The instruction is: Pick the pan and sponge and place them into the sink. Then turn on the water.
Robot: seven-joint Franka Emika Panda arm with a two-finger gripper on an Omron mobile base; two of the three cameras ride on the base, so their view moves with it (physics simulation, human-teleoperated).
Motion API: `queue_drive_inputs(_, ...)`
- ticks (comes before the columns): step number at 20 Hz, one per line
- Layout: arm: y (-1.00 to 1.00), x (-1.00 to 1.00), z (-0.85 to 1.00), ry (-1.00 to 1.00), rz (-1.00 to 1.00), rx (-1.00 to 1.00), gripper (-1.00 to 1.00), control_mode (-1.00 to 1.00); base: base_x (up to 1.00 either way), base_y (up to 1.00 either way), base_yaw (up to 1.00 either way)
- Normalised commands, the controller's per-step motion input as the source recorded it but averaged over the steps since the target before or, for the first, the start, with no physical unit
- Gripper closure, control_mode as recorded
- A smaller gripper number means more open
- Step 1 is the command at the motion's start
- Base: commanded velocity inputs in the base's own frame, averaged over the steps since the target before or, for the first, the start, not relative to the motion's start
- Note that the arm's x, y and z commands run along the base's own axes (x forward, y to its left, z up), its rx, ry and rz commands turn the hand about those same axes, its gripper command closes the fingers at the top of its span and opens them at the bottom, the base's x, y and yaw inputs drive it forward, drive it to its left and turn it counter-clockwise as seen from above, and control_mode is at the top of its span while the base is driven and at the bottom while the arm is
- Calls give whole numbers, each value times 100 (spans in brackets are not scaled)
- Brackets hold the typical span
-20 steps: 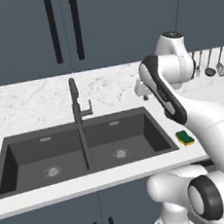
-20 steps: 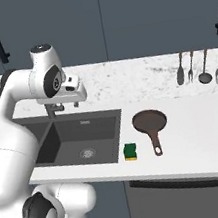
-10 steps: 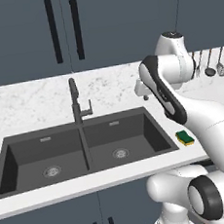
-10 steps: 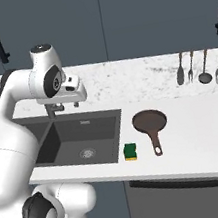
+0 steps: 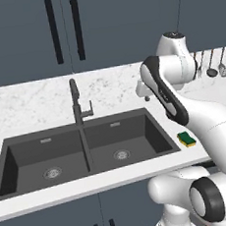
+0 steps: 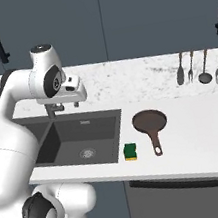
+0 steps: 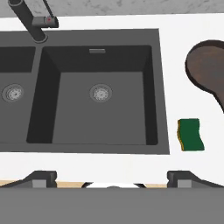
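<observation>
Pan [image 6: 149,122]: on table [image 6: 196,131], right of sink [image 7: 98,94], handle toward the front edge. Sponge [image 7: 190,134]: beside sink rim, near pan. Gripper [image 7: 112,181]: above the sink, fingers wide, empty. Risk: shallow pan rim may slip from a poorly centred grasp.

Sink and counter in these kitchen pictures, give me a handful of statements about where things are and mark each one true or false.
1. The sponge lies on the counter, between the sink and the pan. True.
2. The pan sits in the right basin. False: it rests on the counter to the right of the sink, handle pointing toward the front edge.
3. Water is running from the tap. False: no stream shows, and both basins are bare apart from their drains.
4. The gripper holds the sponge. False: its fingers stand wide apart with nothing between them, up above the sink's front edge.
5. Utensils hang on the wall right of the pan. True.
</observation>
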Motion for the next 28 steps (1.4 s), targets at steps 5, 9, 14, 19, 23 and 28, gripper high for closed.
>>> queue_drive_inputs(5, 0, 0, 0, 0, 0, 0, -100, -100, 0, 0, 0)
queue_drive_inputs(9, 0, -19, 0, -4, 2, 0, -100, -100, 0, 0, 0)
queue_drive_inputs(14, -45, -44, -26, -1, 0, -1, -100, -100, 0, 0, 0)
queue_drive_inputs(19, -71, -16, -31, 0, -3, -3, -100, -100, 0, 0, 0)
queue_drive_inputs(23, -58, 2, -30, 6, 0, -9, -100, -100, 0, 0, 0)
queue_drive_inputs(28, -40, 19, -35, 12, 0, -9, -100, -100, 0, 0, 0)
